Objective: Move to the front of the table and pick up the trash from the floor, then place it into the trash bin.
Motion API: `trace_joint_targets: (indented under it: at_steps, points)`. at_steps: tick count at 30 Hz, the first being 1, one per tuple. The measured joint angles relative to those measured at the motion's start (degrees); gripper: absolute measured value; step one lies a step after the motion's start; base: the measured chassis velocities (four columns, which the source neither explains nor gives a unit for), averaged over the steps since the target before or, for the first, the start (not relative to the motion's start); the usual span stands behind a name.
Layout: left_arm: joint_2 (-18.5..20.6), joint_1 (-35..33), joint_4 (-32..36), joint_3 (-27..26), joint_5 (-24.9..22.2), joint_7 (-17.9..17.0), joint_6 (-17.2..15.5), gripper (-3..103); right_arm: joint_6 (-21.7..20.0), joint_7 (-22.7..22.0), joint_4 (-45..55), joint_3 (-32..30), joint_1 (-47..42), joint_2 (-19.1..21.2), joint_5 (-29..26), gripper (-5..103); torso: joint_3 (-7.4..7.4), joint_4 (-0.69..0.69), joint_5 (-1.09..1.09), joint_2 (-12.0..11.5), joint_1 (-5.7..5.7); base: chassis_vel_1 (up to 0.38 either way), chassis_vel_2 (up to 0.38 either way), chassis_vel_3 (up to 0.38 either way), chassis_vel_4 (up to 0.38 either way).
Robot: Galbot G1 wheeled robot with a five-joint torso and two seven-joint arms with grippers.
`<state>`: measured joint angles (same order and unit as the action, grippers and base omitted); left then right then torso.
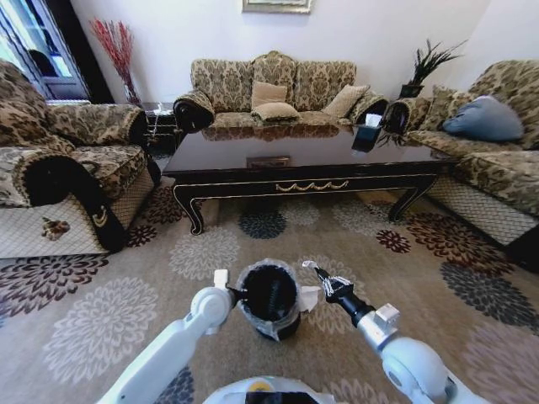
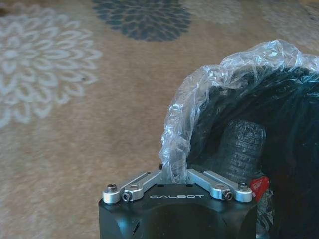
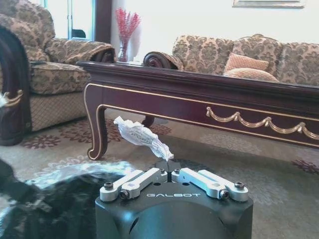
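The trash bin (image 1: pixel 271 296), a small black bucket with a clear liner (image 2: pixel 199 94), stands on the carpet just before me. My left gripper (image 1: pixel 232 295) (image 2: pixel 174 172) is shut on its lined rim. Inside the bin lies a dark ribbed object (image 2: pixel 242 149) with a small red piece beside it. My right gripper (image 1: pixel 321 274) (image 3: pixel 167 172) is shut on a crumpled white paper wrapper (image 3: pixel 141 136), holding it up beside the bin's rim (image 3: pixel 65 174). The dark glossy table (image 1: pixel 303 158) (image 3: pixel 199 89) with its gold ornament stands a short way ahead.
A patterned sofa (image 1: pixel 274 88) stands behind the table, an armchair (image 1: pixel 59 160) at the left and another sofa (image 1: pixel 493 151) at the right. A dark tissue box (image 1: pixel 368 135) sits on the table. Flowered carpet (image 1: pixel 101 320) lies open around the bin.
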<state>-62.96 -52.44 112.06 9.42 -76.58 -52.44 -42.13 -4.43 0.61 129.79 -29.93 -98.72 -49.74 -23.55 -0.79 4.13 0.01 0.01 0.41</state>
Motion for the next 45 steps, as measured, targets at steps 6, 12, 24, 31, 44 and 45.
trace_joint_targets:
  at_steps: [6, 12, 24, 31, 44, 45]
  points:
    - [-0.7, 0.5, 0.3, 1.2, 0.0, -0.3, 0.0, 0, 0.0, 0.8, 0.1, 2.2, -1.0, -0.6, 3.4, 0, 0.0, 0.0, 0.0, 0.0, 0.0, 0.0, 0.0, 0.0, 0.0]
    - [-0.6, -0.1, 0.7, 1.0, 0.5, -0.3, 0.0, 0, 0.0, 1.4, -0.1, 4.5, -1.1, -0.4, 6.2, 0, 0.0, -0.01, -0.01, 0.0, 0.0, 0.0, 0.0, 0.0, 0.0]
    - [-1.5, 0.1, 0.9, 1.5, 1.0, -0.3, 0.0, 0, 0.1, 2.4, -1.3, 7.7, -0.6, -0.3, 8.9, -2, 0.0, -0.01, -0.02, 0.0, 0.0, 0.0, 0.0, 0.0, 0.0]
    - [-2.6, 1.0, 0.6, -0.1, -0.3, -0.3, 0.0, 0, 0.0, 2.3, -2.8, 7.6, 0.4, -0.2, 8.0, 25, -0.01, -0.01, -0.01, 0.0, 0.0, 0.0, 0.0, 0.0, 0.0]
    - [-1.7, 1.4, 0.5, -0.5, -0.9, -0.3, 0.0, 0, 0.2, 2.4, -4.5, 7.9, 2.0, -0.5, 7.9, 70, -0.01, 0.0, -0.01, 0.0, 0.0, 0.0, 0.0, 0.0, 0.0]
    - [-1.7, 1.4, 0.4, -0.5, -0.9, -0.2, 0.0, 0, 0.5, 2.4, -4.7, 7.6, 2.4, -0.4, 8.4, 76, 0.0, -0.01, -0.01, 0.0, 0.0, 0.0, 0.0, 0.0, 0.0]
